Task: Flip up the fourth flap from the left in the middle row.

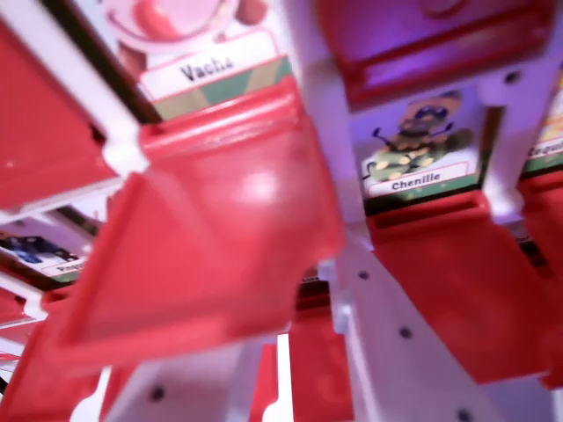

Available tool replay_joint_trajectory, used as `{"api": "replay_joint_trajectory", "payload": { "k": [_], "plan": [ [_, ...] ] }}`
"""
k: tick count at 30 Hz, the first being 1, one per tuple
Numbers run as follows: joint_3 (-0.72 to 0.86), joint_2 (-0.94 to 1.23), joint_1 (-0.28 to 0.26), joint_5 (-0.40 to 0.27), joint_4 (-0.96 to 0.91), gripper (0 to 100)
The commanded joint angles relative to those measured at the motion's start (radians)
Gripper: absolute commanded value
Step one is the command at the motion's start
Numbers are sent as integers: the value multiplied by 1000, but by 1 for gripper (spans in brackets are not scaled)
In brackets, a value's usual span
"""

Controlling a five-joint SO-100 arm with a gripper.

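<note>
Flap (211,237), red plastic, fills the middle-left of the wrist view, close to the lens and soft with blur. It looks partly raised, tilted off the board: its hinge edge lies along the top, just under the "Vache" card (207,66), and its free edge runs lower left, toward the camera. Long axis slants from upper right down to lower left. A glare spot sits near its centre.

A white part (387,325) with small dark screw holes runs diagonally on the wrist view's right of the flap. Beyond it a second red flap (457,281) lies flat below the "Chenille" card (422,145), which shows a green caterpillar. Another red flap (431,35) is cut off at the top edge. More red panels (44,132) crowd the wrist view's left, with a partly hidden picture card (40,251) beneath them, its label unreadable.

Arm pose: cannot be read; the view looks obliquely across the board at close range. Gripper: no fingers clearly distinguishable from the red plastic, so released or clenched cannot be told. Row and column of the raised flap cannot be counted from this crop.
</note>
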Motion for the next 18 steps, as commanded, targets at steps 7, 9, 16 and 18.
{"api": "replay_joint_trajectory", "payload": {
  "k": [7,9,16,18],
  "plan": [
    [-15,192,0,5,0,2],
    [8,227,2,2,0,2],
    [112,373,6,-2,2,2],
    [147,419,6,-5,6,2]
  ]
}}
